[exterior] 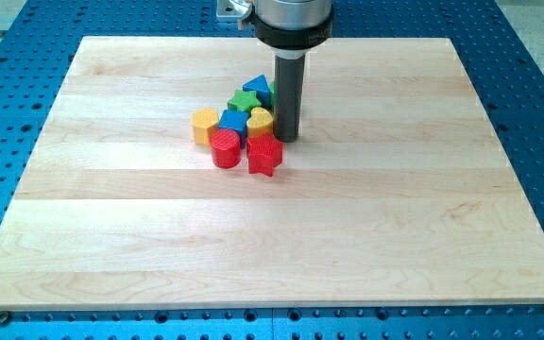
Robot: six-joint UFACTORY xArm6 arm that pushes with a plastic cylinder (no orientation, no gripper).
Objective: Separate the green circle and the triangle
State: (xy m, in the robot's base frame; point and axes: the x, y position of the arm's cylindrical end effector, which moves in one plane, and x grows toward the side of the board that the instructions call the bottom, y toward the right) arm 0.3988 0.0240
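1. Blue triangle (258, 87): far end of the block cluster, left of centre on the far half of the board, just left of the rod.
2. Green block (244, 100): just near-left of the triangle, touching it; it is a star.
3. Blue block (233, 121), yellow block (261, 120), yellow hexagon (205, 124): the row nearer the viewer.
4. Red cylinder (225, 148) and red star (264, 154): nearest row.
5. Tip (286, 139): just right of the yellow block. The rod carries no jaws.
6. Wooden board (395, 208) on a blue perforated table (536, 85).
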